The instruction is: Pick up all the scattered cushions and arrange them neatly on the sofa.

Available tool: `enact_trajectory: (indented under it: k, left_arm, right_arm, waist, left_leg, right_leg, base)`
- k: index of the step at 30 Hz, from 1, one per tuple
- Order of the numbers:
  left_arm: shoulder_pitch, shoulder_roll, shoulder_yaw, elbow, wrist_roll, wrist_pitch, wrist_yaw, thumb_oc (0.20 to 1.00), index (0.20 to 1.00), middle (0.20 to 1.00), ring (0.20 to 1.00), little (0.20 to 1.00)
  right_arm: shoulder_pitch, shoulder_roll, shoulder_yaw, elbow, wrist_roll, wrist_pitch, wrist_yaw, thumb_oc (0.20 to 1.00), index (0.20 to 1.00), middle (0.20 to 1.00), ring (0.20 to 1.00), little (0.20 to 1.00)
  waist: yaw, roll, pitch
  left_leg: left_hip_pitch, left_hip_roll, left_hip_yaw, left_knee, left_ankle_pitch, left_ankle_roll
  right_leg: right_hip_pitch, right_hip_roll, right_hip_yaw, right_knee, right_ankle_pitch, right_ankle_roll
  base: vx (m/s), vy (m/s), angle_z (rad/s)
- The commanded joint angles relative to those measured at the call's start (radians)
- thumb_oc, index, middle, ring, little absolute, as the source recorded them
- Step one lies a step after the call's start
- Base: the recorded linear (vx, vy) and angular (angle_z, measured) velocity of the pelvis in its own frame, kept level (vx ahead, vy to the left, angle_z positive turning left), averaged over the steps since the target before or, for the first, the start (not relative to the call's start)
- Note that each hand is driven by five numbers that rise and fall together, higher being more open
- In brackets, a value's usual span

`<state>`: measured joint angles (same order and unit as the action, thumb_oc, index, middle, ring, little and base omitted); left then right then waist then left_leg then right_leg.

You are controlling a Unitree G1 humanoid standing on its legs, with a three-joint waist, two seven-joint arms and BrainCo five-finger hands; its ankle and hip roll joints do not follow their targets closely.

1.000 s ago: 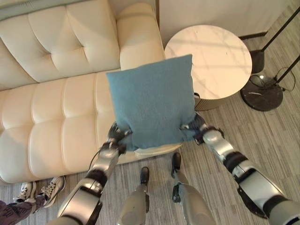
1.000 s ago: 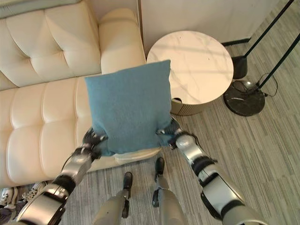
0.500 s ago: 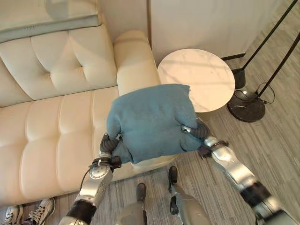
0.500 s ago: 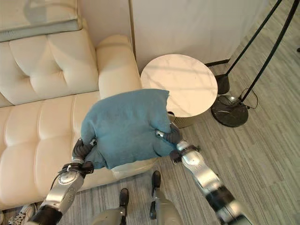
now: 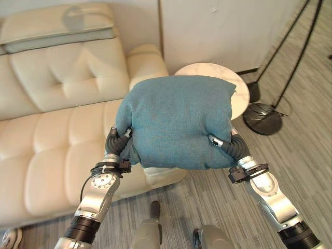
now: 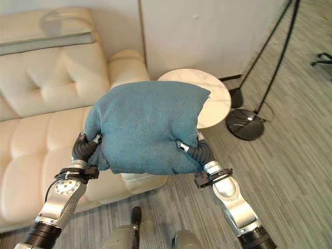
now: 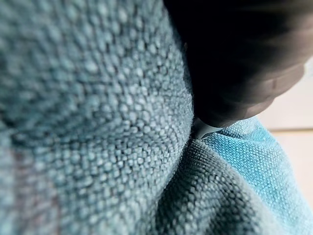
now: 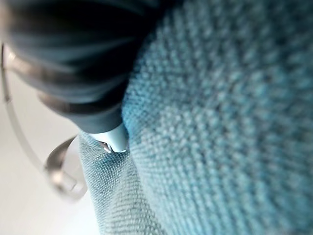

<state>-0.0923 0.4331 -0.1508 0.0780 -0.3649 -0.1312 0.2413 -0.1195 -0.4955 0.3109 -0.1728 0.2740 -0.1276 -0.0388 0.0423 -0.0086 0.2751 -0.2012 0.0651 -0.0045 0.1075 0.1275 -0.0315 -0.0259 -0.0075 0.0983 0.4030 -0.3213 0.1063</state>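
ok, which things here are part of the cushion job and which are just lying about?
Part of the job:
blue cushion, held up between both hands
left hand
right hand
cream sofa, where it goes

Just lying about:
round marble side table
black floor lamp base

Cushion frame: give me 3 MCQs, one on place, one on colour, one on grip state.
1. Where is the cushion?
A. flat on the floor
B. held up in front of the sofa
C. on the round table

2. What colour is it?
A. teal blue
B. red
C. cream

3. How is it held?
A. left hand alone
B. right hand alone
C. both hands, one at each lower corner

Key: 1 B, the cushion is off the seat before the sofa, partly hiding the round table. 2 A, its weave is teal blue. 3 C, left hand and right hand each dig into a lower corner.
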Motion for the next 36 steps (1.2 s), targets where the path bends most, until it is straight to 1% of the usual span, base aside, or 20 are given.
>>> enact_trajectory:
  k: [1,2,3,4,5,6,7,8,10,11,12,13,16,19,23,30,31,33,34,36]
  left_arm:
    - [-0.039,-0.009,-0.081,-0.19,0.016,-0.126,-0.058,0.2,0.2,0.2,0.2,0.2]
    - [-0.043,-0.013,-0.085,-0.189,0.018,-0.126,-0.052,0.2,0.2,0.2,0.2,0.2]
    - [-0.043,-0.013,-0.085,-0.189,0.018,-0.126,-0.052,0.2,0.2,0.2,0.2,0.2]
    - [-0.055,-0.037,-0.108,-0.177,0.0,-0.123,-0.062,0.2,0.2,0.2,0.2,0.2]
    - [-0.051,-0.042,-0.111,-0.185,-0.004,-0.121,-0.071,0.2,0.2,0.2,0.2,0.2]
    - [-0.05,-0.046,-0.121,-0.187,-0.004,-0.123,-0.087,0.2,0.2,0.2,0.2,0.2]
    - [-0.044,-0.046,-0.131,-0.193,-0.014,-0.123,-0.104,0.2,0.2,0.2,0.2,0.2]
    - [-0.044,-0.046,-0.131,-0.193,-0.014,-0.123,-0.104,0.2,0.2,0.2,0.2,0.2]
    - [-0.058,-0.053,-0.139,-0.192,-0.025,-0.13,-0.104,0.2,0.2,0.2,0.2,0.2]
    - [-0.067,-0.057,-0.151,-0.184,-0.028,-0.128,-0.105,0.2,0.2,0.2,0.2,0.2]
    - [-0.094,-0.073,-0.171,-0.168,-0.031,-0.125,-0.1,0.2,0.2,0.2,0.2,0.2]
    - [-0.094,-0.074,-0.172,-0.168,-0.031,-0.125,-0.1,0.2,0.2,0.2,0.2,0.2]
    - [-0.1,-0.078,-0.188,-0.169,-0.031,-0.116,-0.109,0.2,0.2,0.2,0.2,0.2]
    - [-0.066,-0.064,-0.179,-0.182,-0.017,-0.102,-0.128,0.2,0.2,0.2,0.2,0.2]
    - [-0.037,-0.054,-0.165,-0.191,-0.017,-0.097,-0.14,0.2,0.2,0.2,0.2,0.2]
    - [0.007,-0.023,-0.127,-0.201,-0.024,-0.102,-0.139,0.2,0.2,0.2,0.2,0.2]
    - [0.013,-0.021,-0.126,-0.205,-0.022,-0.098,-0.143,0.2,0.2,0.2,0.2,0.2]
    - [0.012,-0.021,-0.126,-0.206,-0.018,-0.096,-0.143,0.2,0.2,0.2,0.2,0.2]
    - [0.006,-0.019,-0.13,-0.206,-0.016,-0.093,-0.141,0.2,0.2,0.2,0.2,0.2]
    - [-0.004,-0.018,-0.136,-0.198,-0.011,-0.095,-0.141,0.2,0.2,0.2,0.2,0.2]
  right_arm:
    - [-0.105,0.083,0.084,-0.068,0.012,-0.122,0.024,0.2,0.2,0.2,0.2,0.2]
    - [-0.122,0.08,0.081,-0.06,0.01,-0.122,0.016,0.2,0.2,0.2,0.2,0.2]
    - [-0.122,0.08,0.081,-0.06,0.01,-0.122,0.016,0.2,0.2,0.2,0.2,0.2]
    - [-0.137,0.063,0.086,-0.041,-0.005,-0.116,-0.001,0.2,0.2,0.2,0.2,0.2]
    - [-0.133,0.056,0.082,-0.043,-0.014,-0.113,-0.004,0.2,0.2,0.2,0.2,0.2]
    - [-0.124,0.049,0.081,-0.051,-0.016,-0.114,0.004,0.2,0.2,0.2,0.2,0.2]
    - [-0.099,0.04,0.08,-0.066,-0.018,-0.112,0.013,0.2,0.2,0.2,0.2,0.2]
    - [-0.099,0.04,0.08,-0.066,-0.018,-0.112,0.013,0.2,0.2,0.2,0.2,0.2]
    - [-0.086,0.037,0.077,-0.073,-0.016,-0.117,0.023,0.2,0.2,0.2,0.2,0.2]
    - [-0.076,0.038,0.07,-0.075,-0.014,-0.118,0.022,0.2,0.2,0.2,0.2,0.2]
    - [-0.049,0.035,0.052,-0.083,-0.006,-0.122,0.025,0.2,0.2,0.2,0.2,0.2]
    - [-0.048,0.034,0.051,-0.084,-0.006,-0.122,0.025,0.2,0.2,0.2,0.2,0.2]
    - [0.0,0.027,0.023,-0.101,0.005,-0.125,0.022,0.2,0.2,0.2,0.2,0.2]
    - [0.017,0.04,0.019,-0.108,0.034,-0.118,0.031,0.2,0.2,0.2,0.2,0.2]
    - [0.012,0.053,0.034,-0.109,0.055,-0.112,0.042,0.2,0.2,0.2,0.2,0.2]
    - [-0.033,0.095,0.078,-0.103,0.091,-0.1,0.062,0.2,0.2,0.2,0.2,0.2]
    - [-0.028,0.099,0.084,-0.108,0.088,-0.096,0.071,0.2,0.2,0.2,0.2,0.2]
    - [-0.025,0.103,0.09,-0.108,0.085,-0.093,0.076,0.2,0.2,0.2,0.2,0.2]
    - [-0.031,0.111,0.101,-0.108,0.069,-0.086,0.077,0.2,0.2,0.2,0.2,0.2]
    - [-0.027,0.115,0.102,-0.108,0.061,-0.089,0.078,0.2,0.2,0.2,0.2,0.2]
  waist:
    - [0.036,-0.002,-0.099]
    - [0.036,0.006,-0.082]
    - [0.036,0.007,-0.082]
    - [0.018,0.006,-0.058]
    - [0.007,0.005,-0.057]
    - [-0.01,-0.009,-0.06]
    - [-0.031,-0.027,-0.072]
    - [-0.031,-0.025,-0.073]
    - [-0.05,-0.037,-0.082]
    - [-0.06,-0.035,-0.089]
    - [-0.087,-0.03,-0.102]
    - [-0.09,-0.029,-0.101]
    - [-0.113,-0.009,-0.111]
    - [-0.11,-0.011,-0.1]
    - [-0.102,-0.014,-0.103]
    - [-0.061,-0.02,-0.11]
    - [-0.052,-0.017,-0.113]
    - [-0.049,-0.014,-0.113]
    - [-0.047,-0.008,-0.108]
    - [-0.053,-0.002,-0.094]
  left_leg:
    - [-0.11,-0.069,0.021,-0.178,0.117,-0.066]
    - [-0.132,-0.064,0.007,-0.179,0.117,-0.086]
    - [-0.132,-0.064,0.007,-0.179,0.117,-0.086]
    - [-0.121,-0.075,0.028,-0.153,0.057,-0.068]
    - [-0.124,-0.068,0.049,-0.097,0.036,-0.056]
    - [-0.096,-0.061,0.093,-0.034,-0.021,-0.033]
    - [-0.055,-0.05,0.136,0.045,-0.104,-0.022]
    - [-0.058,-0.048,0.135,0.045,-0.102,-0.022]
    - [0.023,-0.029,0.167,0.084,-0.18,-0.02]
    - [0.057,-0.015,0.183,0.074,-0.19,-0.021]
    - [0.118,0.029,0.258,0.04,-0.187,-0.032]
    - [0.121,0.028,0.254,0.034,-0.184,-0.033]
    - [0.165,0.064,0.322,-0.04,-0.15,-0.06]
    - [0.164,0.039,0.267,-0.056,-0.154,-0.063]
    - [0.167,0.029,0.258,-0.065,-0.156,-0.056]
    - [0.149,-0.025,0.205,-0.057,-0.183,-0.017]
    - [0.152,-0.043,0.194,-0.049,-0.198,-0.003]
    - [0.153,-0.054,0.188,-0.047,-0.203,0.005]
    - [0.159,-0.079,0.166,-0.047,-0.211,0.029]
    - [0.173,-0.093,0.144,-0.041,-0.228,0.043]
  right_leg:
    - [0.108,0.105,0.013,-0.194,0.057,-0.08]
    - [0.092,0.112,-0.002,-0.206,0.062,-0.087]
    - [0.092,0.112,-0.003,-0.206,0.062,-0.087]
    - [0.056,0.093,-0.048,-0.226,0.089,-0.08]
    - [0.042,0.078,-0.075,-0.244,0.117,-0.072]
    - [0.024,0.045,-0.108,-0.26,0.146,-0.061]
    - [0.013,0.005,-0.148,-0.302,0.178,-0.049]
    - [0.011,0.007,-0.148,-0.304,0.182,-0.05]
    - [-0.001,-0.026,-0.185,-0.331,0.207,-0.043]
    - [-0.005,-0.033,-0.206,-0.339,0.213,-0.042]
    - [-0.008,-0.049,-0.264,-0.354,0.221,-0.032]
    - [-0.005,-0.049,-0.268,-0.356,0.221,-0.032]
    - [0.008,-0.064,-0.348,-0.383,0.231,-0.027]
    - [0.038,-0.074,-0.37,-0.409,0.253,-0.022]
    - [0.045,-0.08,-0.371,-0.418,0.263,-0.017]
    - [0.044,-0.125,-0.36,-0.387,0.268,0.012]
    - [0.045,-0.15,-0.364,-0.349,0.261,0.021]
    - [0.038,-0.168,-0.364,-0.309,0.26,0.028]
    - [-0.009,-0.206,-0.349,-0.197,0.29,0.032]
    - [-0.053,-0.21,-0.313,-0.085,0.302,0.03]
  base:
    - [-0.46,-0.128,0.71]
    - [-0.32,-0.087,0.62]
    - [-0.48,-0.039,0.5]
    - [-0.46,0.012,0.38]
    - [-0.6,0.012,0.66]
    - [-0.43,0.022,1.2]
    - [-0.31,0.012,1.08]
    - [-0.22,0.022,1.02]
    - [-0.13,0.024,0.58]
    - [-0.13,0.086,0.63]
    - [-0.08,0.074,0.97]
    - [-0.05,0.102,1.25]
    - [-0.01,0.117,0.98]
    - [0.02,0.14,0.6]
    - [0.03,0.13,0.4]
    - [0.07,0.198,0.13]
    - [0.11,0.247,0.06]
    - [0.13,0.305,0.1]
    - [0.15,0.385,0.25]
    - [0.14,0.286,0.31]
